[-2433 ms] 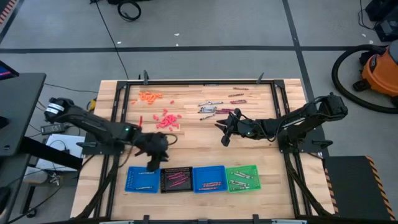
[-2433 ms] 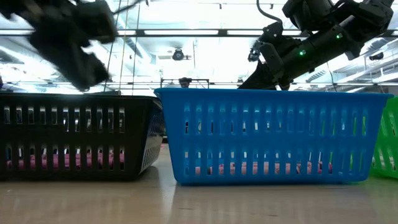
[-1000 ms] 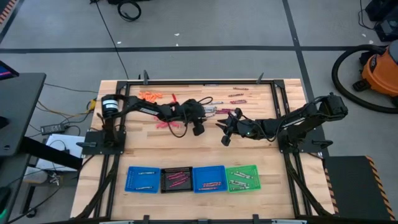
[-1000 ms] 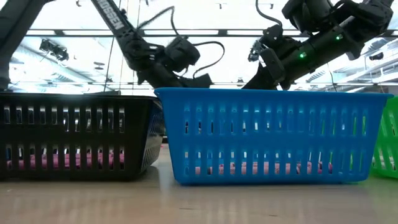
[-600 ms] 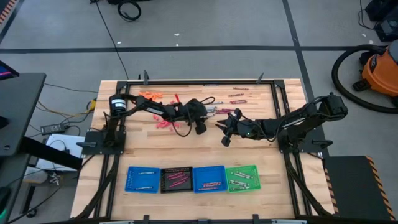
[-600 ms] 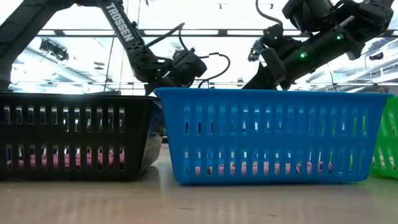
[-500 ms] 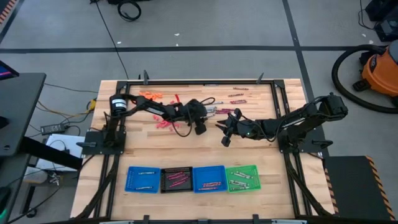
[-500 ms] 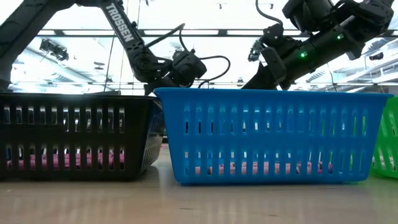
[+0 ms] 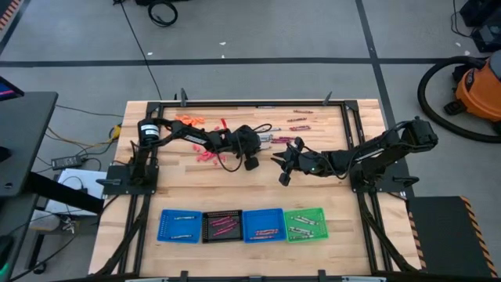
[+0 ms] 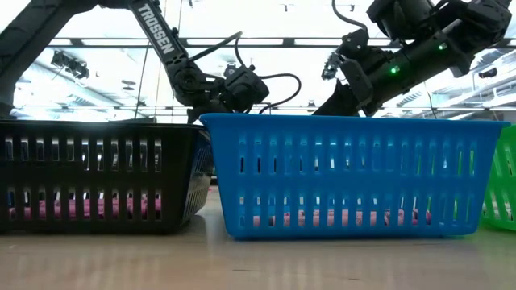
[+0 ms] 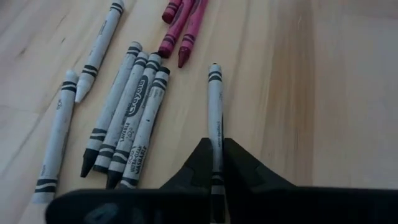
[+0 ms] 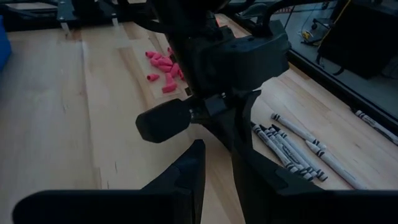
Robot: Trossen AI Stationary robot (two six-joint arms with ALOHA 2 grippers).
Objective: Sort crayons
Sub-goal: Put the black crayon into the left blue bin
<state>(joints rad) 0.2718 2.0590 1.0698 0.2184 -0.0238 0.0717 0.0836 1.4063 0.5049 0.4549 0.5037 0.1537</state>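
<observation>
Several grey crayons point(image 9: 262, 139) lie in a cluster on the wooden table at the far centre, with maroon crayons point(image 9: 299, 127) beside them; the left wrist view shows both the grey crayons point(image 11: 127, 121) and the maroon ones point(image 11: 180, 28). My left gripper point(image 9: 257, 144) is at the cluster and is shut on one grey crayon point(image 11: 215, 106). My right gripper point(image 9: 275, 157) waits just to its right, open and empty point(image 12: 217, 158). My left gripper pinches the single grey crayon near its near end point(image 11: 215, 135) between its two fingers. The fingers slant down from above. The crayon runs straight away from them, its flat end pointing outward. I cannot tell whether the crayon rests on the table or is lifted.
Four trays stand along the near edge: blue point(image 9: 180, 225), black point(image 9: 221, 225), blue point(image 9: 263, 225) and green point(image 9: 304, 223), each holding crayons. Pink bits point(image 9: 207, 155) and orange bits point(image 9: 188, 119) lie at the far left. The two grippers are close together.
My left gripper has come from above the near-edge trays toward the table's far side, to the grey crayon cluster. In the last half second it has stayed there almost still.
</observation>
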